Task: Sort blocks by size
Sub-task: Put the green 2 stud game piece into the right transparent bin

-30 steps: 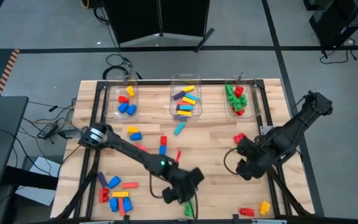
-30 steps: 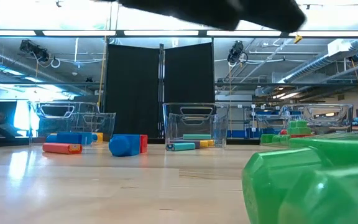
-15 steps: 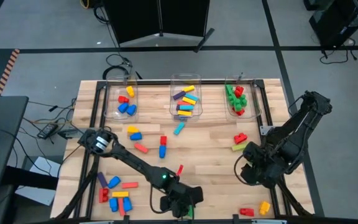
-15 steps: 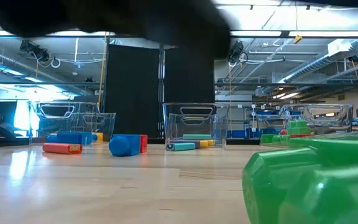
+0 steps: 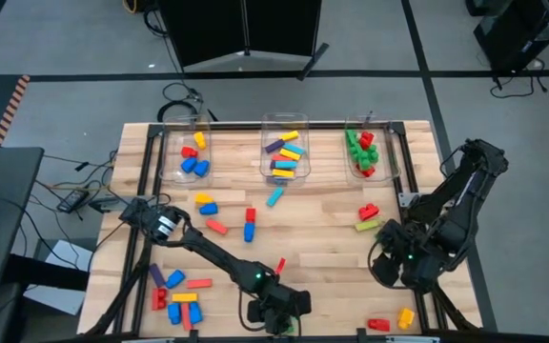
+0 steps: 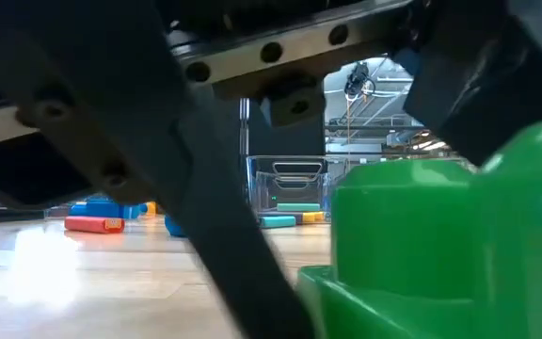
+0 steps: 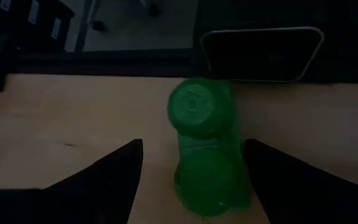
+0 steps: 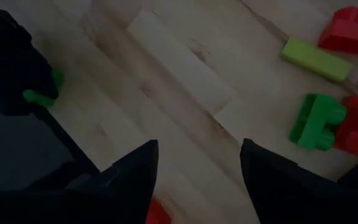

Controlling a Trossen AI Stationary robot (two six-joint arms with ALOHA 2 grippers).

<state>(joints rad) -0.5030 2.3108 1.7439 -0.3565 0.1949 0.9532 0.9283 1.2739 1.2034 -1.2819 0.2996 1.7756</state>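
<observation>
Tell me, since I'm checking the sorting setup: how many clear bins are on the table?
3, in a row along the table's far edge: the left bin holding chunky blocks, the middle bin holding long blocks, and the right bin holding green and red blocks.

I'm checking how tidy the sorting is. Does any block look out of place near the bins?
Yes: a cyan block lies askew on the table just in front of the middle bin, not inside it.

The right gripper (image 8: pixel 194 163), fingers spread apart, hangs over bare table (image 8: pixel 166 81); beyond lie a lime long block (image 8: pixel 316 60), red blocks (image 8: pixel 347 31) and a green block (image 8: pixel 316 121)
</observation>
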